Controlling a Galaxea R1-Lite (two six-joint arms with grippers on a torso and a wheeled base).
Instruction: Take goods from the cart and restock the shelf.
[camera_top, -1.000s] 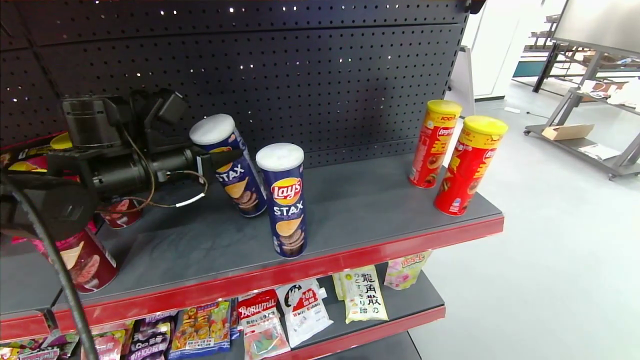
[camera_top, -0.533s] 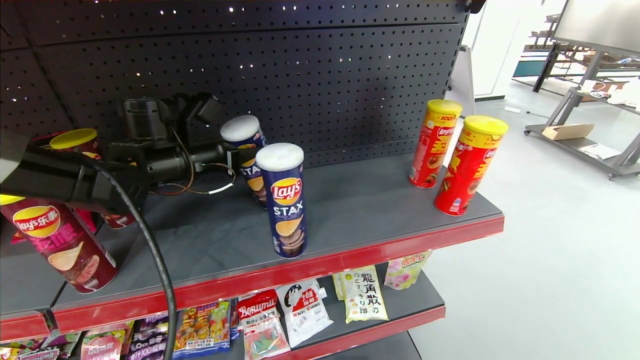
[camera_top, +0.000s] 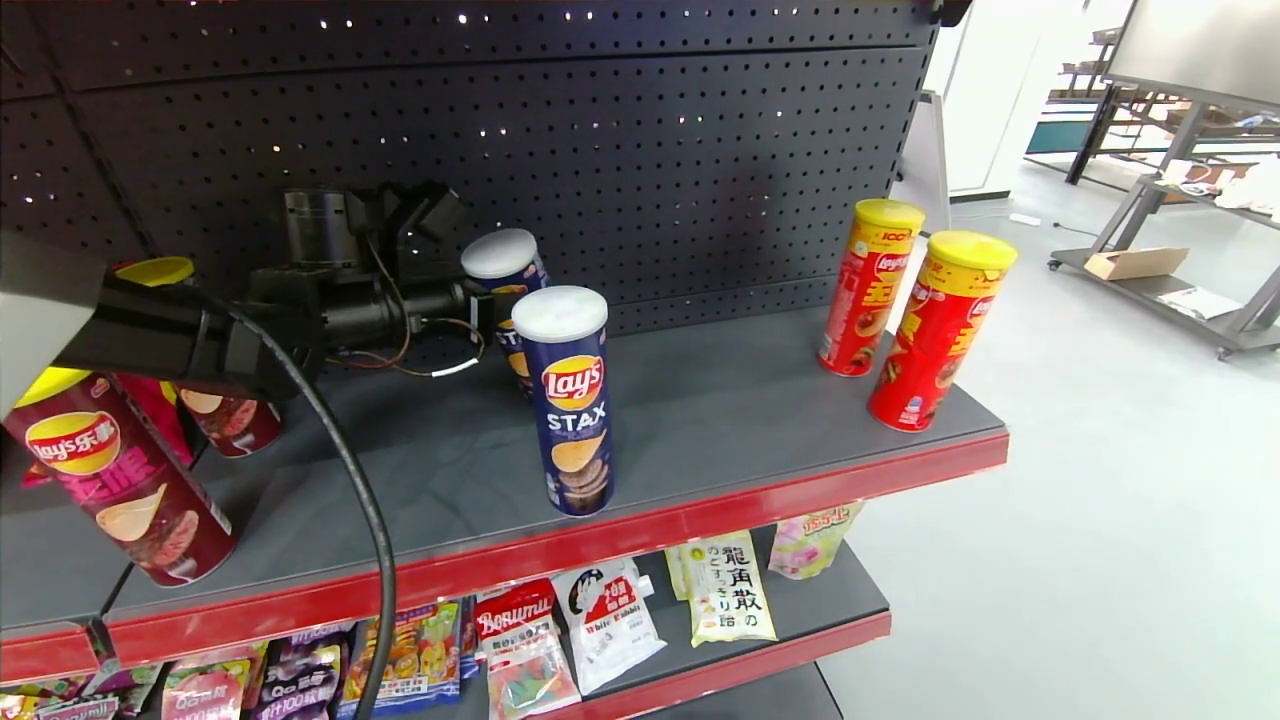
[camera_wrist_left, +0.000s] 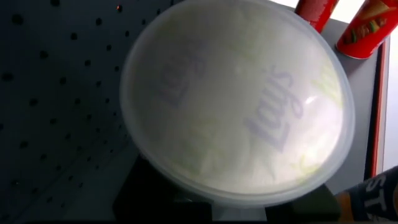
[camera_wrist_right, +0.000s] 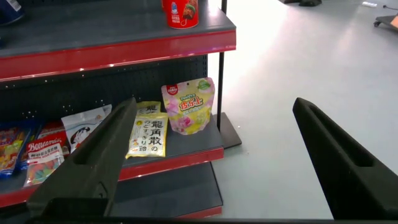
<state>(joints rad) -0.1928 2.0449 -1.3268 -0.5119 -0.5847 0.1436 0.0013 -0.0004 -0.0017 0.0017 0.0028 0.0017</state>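
Jaws of my left gripper (camera_top: 488, 300) clamp held can (camera_top: 500, 255) at shelf (camera_top: 720, 420) back, 11 o'clock of front can (camera_top: 570, 400). Right gripper (camera_wrist_right: 214, 109) wide, empty. Can looks light, thin-walled, slick: grip mid-body, squeeze gently.

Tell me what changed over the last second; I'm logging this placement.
The left gripper, shut on the rear blue can, carried it toward the robot's right and back toward the pegboard. It brought the can from a tilt to nearly upright behind the front blue can, and it has not let go. The front blue can, the red cans and the maroon can stayed put.
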